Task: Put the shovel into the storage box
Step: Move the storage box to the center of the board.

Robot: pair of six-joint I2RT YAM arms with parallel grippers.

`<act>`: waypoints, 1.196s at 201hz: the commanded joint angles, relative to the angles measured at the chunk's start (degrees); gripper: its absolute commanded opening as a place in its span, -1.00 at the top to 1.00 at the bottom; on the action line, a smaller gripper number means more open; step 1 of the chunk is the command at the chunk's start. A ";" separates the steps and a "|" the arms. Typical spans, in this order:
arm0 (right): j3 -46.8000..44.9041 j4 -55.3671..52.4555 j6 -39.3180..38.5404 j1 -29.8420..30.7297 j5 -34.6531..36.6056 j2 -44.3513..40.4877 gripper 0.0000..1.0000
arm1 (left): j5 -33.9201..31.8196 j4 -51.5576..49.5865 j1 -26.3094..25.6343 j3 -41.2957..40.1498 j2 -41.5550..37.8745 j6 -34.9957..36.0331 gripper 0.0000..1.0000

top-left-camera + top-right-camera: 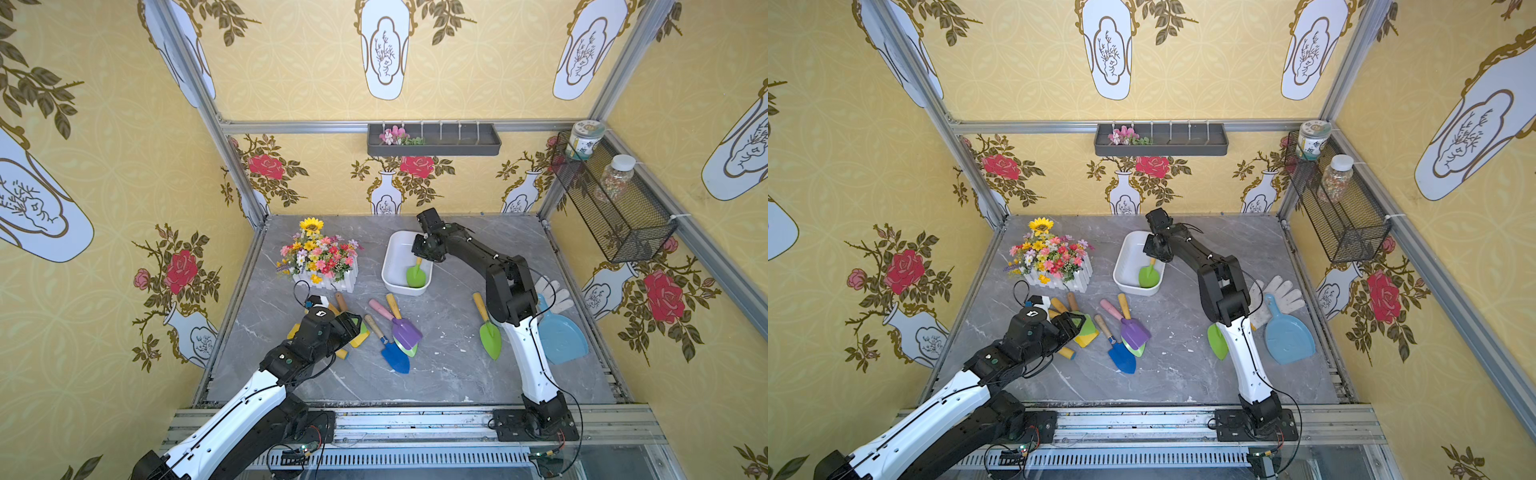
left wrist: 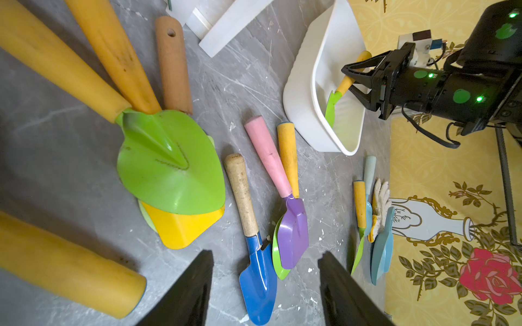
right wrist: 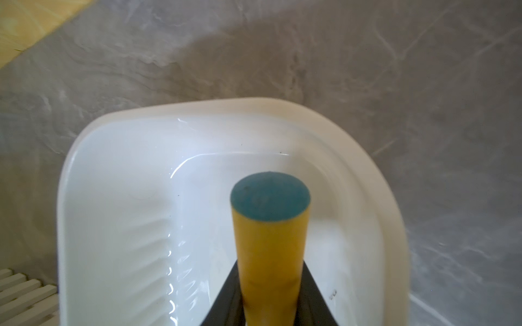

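The right claw [image 2: 348, 79] is closed narrow on the yellow handle of the shovel [image 1: 414, 274]. The shovel stands tilted inside the storage box [image 1: 390, 253], with the green blade down at the end nearer the robot bases and the handle raised toward the far end. Whether the blade tip touches the box floor cannot be told. In the right wrist view the handle's end face is teal.

The left claw [image 2: 265, 254] is part-open and empty above the surface [image 1: 449, 374]. In the left wrist view a blue shovel [image 2: 258, 282] shows between its fingers.

The printed label on the jar [image 1: 585, 139] in the wire basket [image 1: 623, 216] is too small to read. A white emblem [image 1: 321, 313] marks the left wrist housing; it cannot be read as text.
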 commanded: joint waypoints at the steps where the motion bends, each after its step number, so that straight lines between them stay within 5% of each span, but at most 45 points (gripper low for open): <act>1: 1.11 -3.25 -4.54 -0.45 2.25 -0.88 0.60 | 0.85 2.35 0.04 -0.54 0.67 -0.34 -0.28; 140: 12.98 -16.61 -8.28 0.60 7.58 5.09 0.45 | 1.38 3.07 0.06 -1.33 0.57 -1.17 -0.27; 186: 14.63 -18.12 -7.21 0.60 9.20 4.91 0.13 | 1.13 2.23 0.05 -1.57 -0.70 -1.22 -0.28; 240: 10.95 -17.09 -7.67 1.47 10.36 -0.52 0.03 | 0.74 0.49 0.06 0.78 0.64 0.48 -0.28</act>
